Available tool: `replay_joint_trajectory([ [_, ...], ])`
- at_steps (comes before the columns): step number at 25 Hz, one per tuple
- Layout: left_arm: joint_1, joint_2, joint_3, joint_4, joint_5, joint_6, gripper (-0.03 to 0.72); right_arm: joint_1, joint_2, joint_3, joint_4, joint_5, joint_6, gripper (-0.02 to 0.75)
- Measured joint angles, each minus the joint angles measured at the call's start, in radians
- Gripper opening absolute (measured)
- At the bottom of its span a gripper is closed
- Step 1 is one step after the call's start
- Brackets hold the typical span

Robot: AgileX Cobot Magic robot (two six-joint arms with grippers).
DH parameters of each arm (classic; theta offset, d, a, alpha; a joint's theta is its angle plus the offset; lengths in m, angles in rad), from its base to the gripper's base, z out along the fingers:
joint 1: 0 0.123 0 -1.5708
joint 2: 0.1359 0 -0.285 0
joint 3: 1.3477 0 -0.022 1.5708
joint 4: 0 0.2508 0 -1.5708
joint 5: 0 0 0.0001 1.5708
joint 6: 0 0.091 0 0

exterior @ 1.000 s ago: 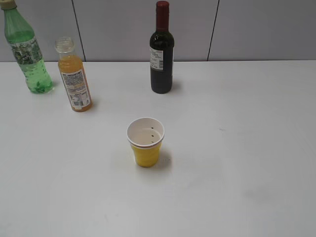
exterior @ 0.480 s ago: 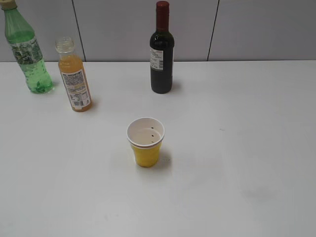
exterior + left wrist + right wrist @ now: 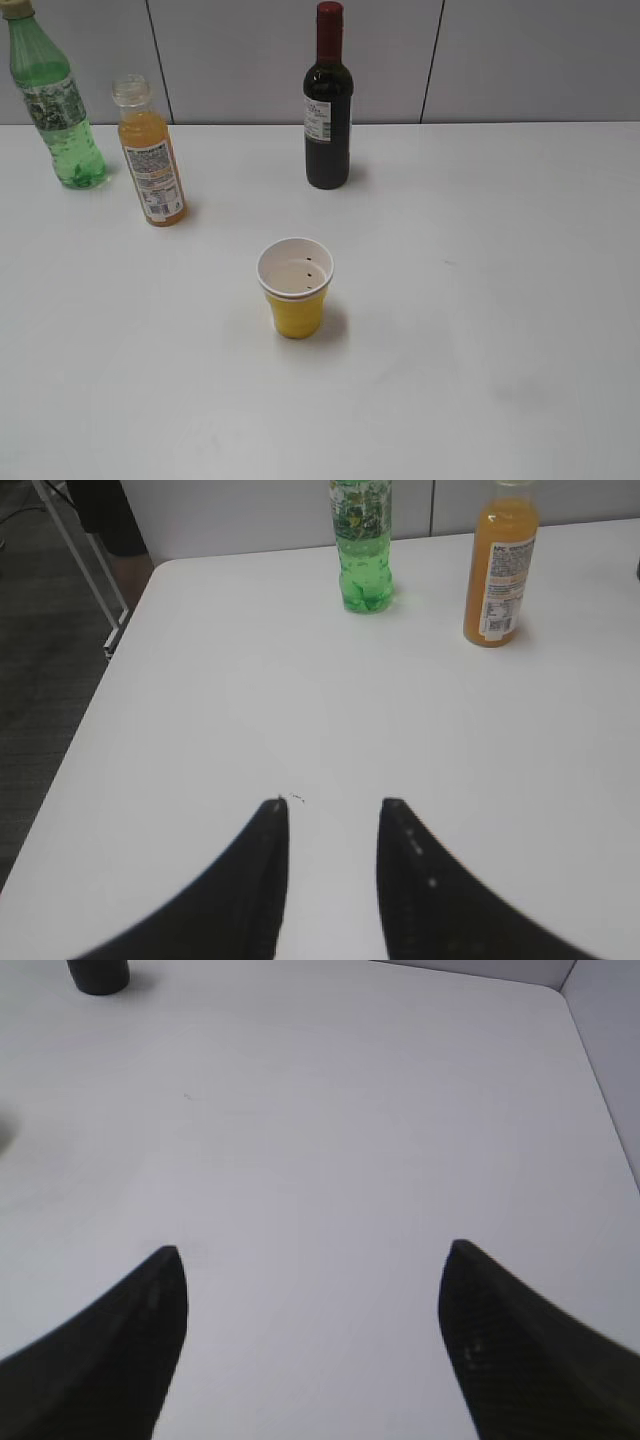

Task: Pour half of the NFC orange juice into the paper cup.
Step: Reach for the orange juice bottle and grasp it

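Observation:
The NFC orange juice (image 3: 152, 160) stands upright at the back left of the white table, uncapped, with a white printed label; the left wrist view shows the bottle (image 3: 498, 575) far ahead to the right. The yellow paper cup (image 3: 295, 288) stands mid-table, white inside. Neither arm shows in the exterior view. My left gripper (image 3: 332, 805) hovers open over bare table, nothing between its black fingers. My right gripper (image 3: 312, 1250) stands wide open over bare table, also holding nothing.
A green soda bottle (image 3: 55, 105) stands at the back left corner, left of the juice. A dark wine bottle (image 3: 328, 105) stands at the back centre; its base (image 3: 98, 975) shows in the right wrist view. The table's left edge (image 3: 90, 705) drops to a dark floor.

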Motion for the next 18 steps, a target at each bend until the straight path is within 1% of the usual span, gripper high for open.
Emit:
replay_joint_trajectory([
  [18, 0.000, 0.000, 0.000, 0.000, 0.000, 0.000, 0.238, 0.000, 0.000, 0.000, 0.015, -0.004, 0.001, 0.587],
])
